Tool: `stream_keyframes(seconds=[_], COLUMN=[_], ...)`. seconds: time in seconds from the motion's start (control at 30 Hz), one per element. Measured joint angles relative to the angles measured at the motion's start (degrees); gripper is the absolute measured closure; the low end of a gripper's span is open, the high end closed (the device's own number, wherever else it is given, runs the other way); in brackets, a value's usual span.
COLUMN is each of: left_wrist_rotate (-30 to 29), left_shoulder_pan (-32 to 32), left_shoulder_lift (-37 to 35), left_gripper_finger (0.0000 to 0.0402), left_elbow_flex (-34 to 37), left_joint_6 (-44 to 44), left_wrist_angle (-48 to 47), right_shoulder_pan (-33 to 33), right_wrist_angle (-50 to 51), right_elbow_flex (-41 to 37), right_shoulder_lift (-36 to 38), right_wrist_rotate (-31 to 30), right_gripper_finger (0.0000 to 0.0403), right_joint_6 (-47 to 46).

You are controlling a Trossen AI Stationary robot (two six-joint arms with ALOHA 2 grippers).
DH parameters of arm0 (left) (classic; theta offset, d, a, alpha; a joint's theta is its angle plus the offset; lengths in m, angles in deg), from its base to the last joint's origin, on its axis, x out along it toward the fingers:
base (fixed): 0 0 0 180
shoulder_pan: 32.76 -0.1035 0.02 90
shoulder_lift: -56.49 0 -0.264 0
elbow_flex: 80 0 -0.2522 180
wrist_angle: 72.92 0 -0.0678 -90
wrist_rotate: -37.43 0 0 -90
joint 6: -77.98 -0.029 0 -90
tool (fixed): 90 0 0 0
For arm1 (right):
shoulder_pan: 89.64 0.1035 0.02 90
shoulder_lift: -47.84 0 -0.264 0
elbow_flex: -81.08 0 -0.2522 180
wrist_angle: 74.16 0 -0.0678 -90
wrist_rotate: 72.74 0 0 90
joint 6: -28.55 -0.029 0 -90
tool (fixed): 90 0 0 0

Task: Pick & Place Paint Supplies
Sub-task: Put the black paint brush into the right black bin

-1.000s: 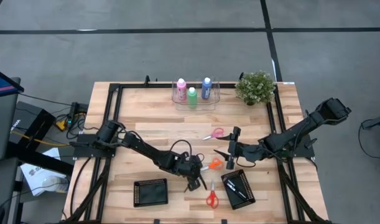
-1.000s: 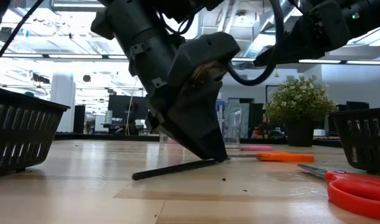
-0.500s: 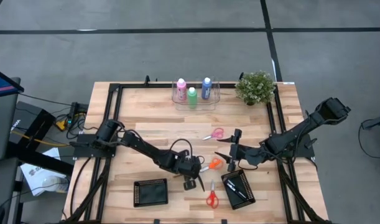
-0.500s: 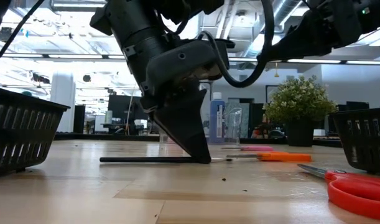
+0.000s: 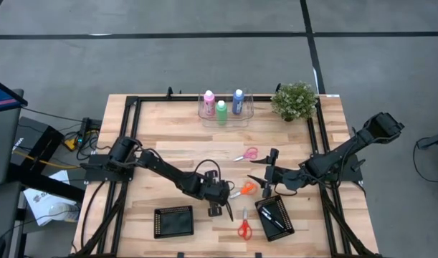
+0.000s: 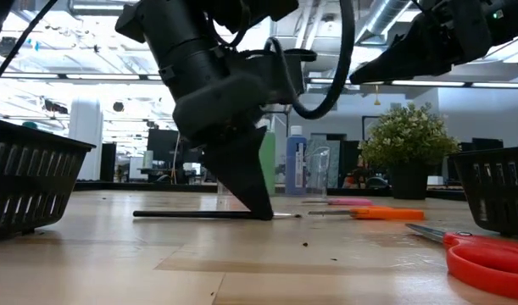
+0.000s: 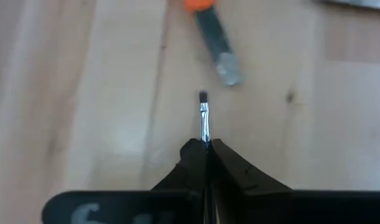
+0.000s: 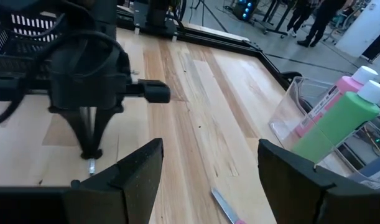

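- Left wrist view: the left end effector (image 7: 206, 163) is clenched on a thin brush (image 7: 204, 115), whose metal collar and dark bristle tip stick out straight ahead between the closed fingertips, just over the wooden counter (image 7: 102, 93).
- Low view: the brush lies flat along the counter, its dark handle trailing out to one side of the pinch, so the grip sits near the bristle end and the long axis runs level with the surface.
- High view: that end effector works at the near middle of the counter, between an empty black basket (image 5: 173, 221) on its left and a second black basket (image 5: 275, 217) on its right that already holds dark brushes.
- The right end effector (image 8: 208, 168) hangs with fingers spread, holding nothing, well above the counter behind that second basket; the left arm alone has the brush.
- By this reading, the next move turns on lifting the brush level.
- Far edge: the pink bottle (image 5: 208, 99), green bottle (image 5: 221, 110) and blue bottle (image 5: 238, 99) stand upright in a clear tray (image 5: 249, 112), well apart from both arms.
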Motion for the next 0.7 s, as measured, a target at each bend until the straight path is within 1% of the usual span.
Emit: stream_keyframes(seconds=[0.17,0.27,0.33,0.4,0.5,0.57,0.7], left_wrist_rotate=[-6.1,-8.6,-9.1,-8.2,-4.4,-4.0,1.4], left_shoulder_pan=[-0.8,-1.6,-2.2,-3.1,-5.3,-6.5,-8.6], left_shoulder_lift=[-3.7,-6.1,-7.0,-8.1,-10.2,-11.0,-12.4], left_gripper_finger=[0.0397,0.0397,0.0398,0.0398,0.0399,0.04,0.0391], left_elbow_flex=[0.5,0.3,1.2,2.8,5.5,7.8,11.5], left_joint_6=[-2.3,-2.7,-3.3,-2.8,2.5,6.7,11.1], left_wrist_angle=[-3.8,-5.7,-4.6,-3.2,-2.5,-2.3,-3.9], right_shoulder_pan=[0.0,0.0,0.0,0.0,0.0,0.0,0.0], right_wrist_angle=[-0.4,-0.7,-0.8,-1.0,-1.0,-1.0,-1.1], right_elbow_flex=[0.0,0.0,0.0,0.0,0.0,0.0,0.0], right_shoulder_lift=[0.0,0.0,0.0,0.0,0.0,0.0,0.0], right_wrist_rotate=[0.0,0.0,0.0,0.2,0.2,0.3,0.3], right_gripper_finger=[0.0159,0.0159,0.0159,0.0159,0.0159,0.0159,0.0159], right_joint_6=[0.0,0.0,0.0,0.0,0.0,0.0,0.0])
